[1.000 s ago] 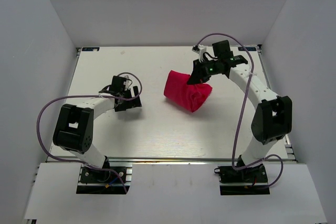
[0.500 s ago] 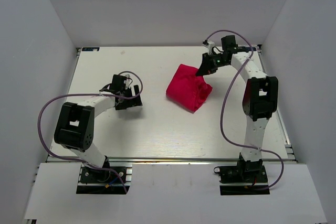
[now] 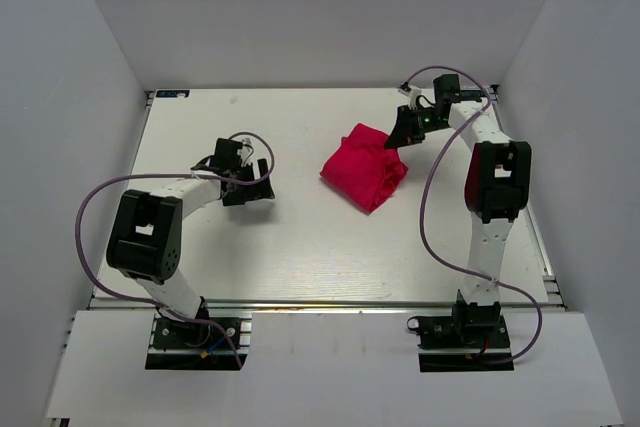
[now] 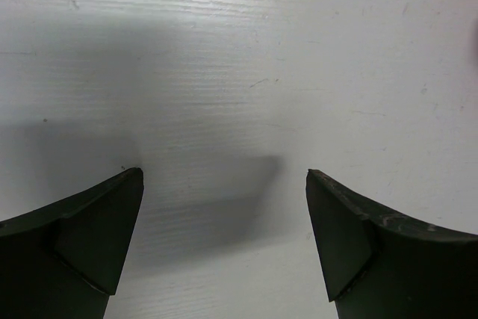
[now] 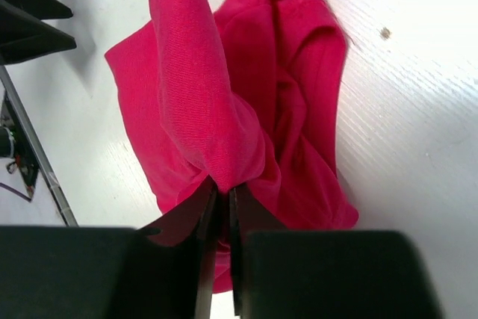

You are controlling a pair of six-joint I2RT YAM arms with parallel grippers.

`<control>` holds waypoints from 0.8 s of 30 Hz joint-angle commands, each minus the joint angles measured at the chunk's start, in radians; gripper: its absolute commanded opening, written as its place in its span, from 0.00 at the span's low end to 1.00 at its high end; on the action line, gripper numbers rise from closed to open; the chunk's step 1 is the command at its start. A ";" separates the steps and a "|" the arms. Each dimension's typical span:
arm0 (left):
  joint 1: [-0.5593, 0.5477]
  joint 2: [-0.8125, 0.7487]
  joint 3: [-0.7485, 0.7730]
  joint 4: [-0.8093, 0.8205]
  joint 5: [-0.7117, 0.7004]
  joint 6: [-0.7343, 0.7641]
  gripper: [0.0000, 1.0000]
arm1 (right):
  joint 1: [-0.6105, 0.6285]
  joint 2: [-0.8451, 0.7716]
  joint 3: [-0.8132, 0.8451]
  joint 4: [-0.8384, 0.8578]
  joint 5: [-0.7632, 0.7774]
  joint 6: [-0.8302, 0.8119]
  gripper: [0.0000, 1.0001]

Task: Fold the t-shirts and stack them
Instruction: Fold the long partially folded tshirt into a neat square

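The crimson-pink t-shirt (image 3: pixel 363 169) lies bunched on the white table, right of centre. My right gripper (image 3: pixel 401 136) is shut on a fold at the shirt's far right edge and holds that fold raised. In the right wrist view the fold of the t-shirt (image 5: pixel 224 110) is pinched between the closed jaws of my right gripper (image 5: pixel 222 193). My left gripper (image 3: pixel 258 176) is open and empty, low over the bare table well left of the shirt. It also shows in the left wrist view (image 4: pixel 224 177), with only white table between its fingers. The neck tag is hidden.
The white table (image 3: pixel 300 247) is walled by grey panels at the back and both sides. A metal rail runs along its near edge (image 3: pixel 320 303). Purple cables loop from both arms. The left arm's base (image 3: pixel 225 332) stands at the near left.
My right gripper has moved back and to the right with the fold in it, drawing the shirt's edge that way. The right arm has stretched out. The left gripper has barely moved.
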 commanded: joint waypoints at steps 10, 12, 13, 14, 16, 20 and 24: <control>-0.016 0.094 0.263 -0.042 0.147 0.076 1.00 | -0.062 -0.043 0.065 0.017 0.384 0.199 0.75; -0.016 0.112 0.314 -0.042 0.185 0.076 1.00 | -0.058 -0.100 0.028 0.039 0.478 0.221 0.90; -0.027 0.122 0.369 -0.042 0.226 0.088 1.00 | -0.055 -0.117 0.012 0.043 0.496 0.247 0.90; -0.027 0.140 0.395 -0.029 0.253 0.088 1.00 | -0.049 -0.146 -0.011 0.051 0.519 0.261 0.90; -0.039 0.160 0.464 0.022 0.324 0.088 1.00 | -0.018 -0.201 -0.057 0.066 0.545 0.284 0.90; -0.105 0.256 0.619 0.020 0.377 0.102 1.00 | 0.053 -0.302 -0.159 0.098 0.700 0.351 0.90; -0.165 0.350 0.750 0.009 0.399 0.124 1.00 | 0.099 -0.393 -0.329 0.195 0.709 0.468 0.90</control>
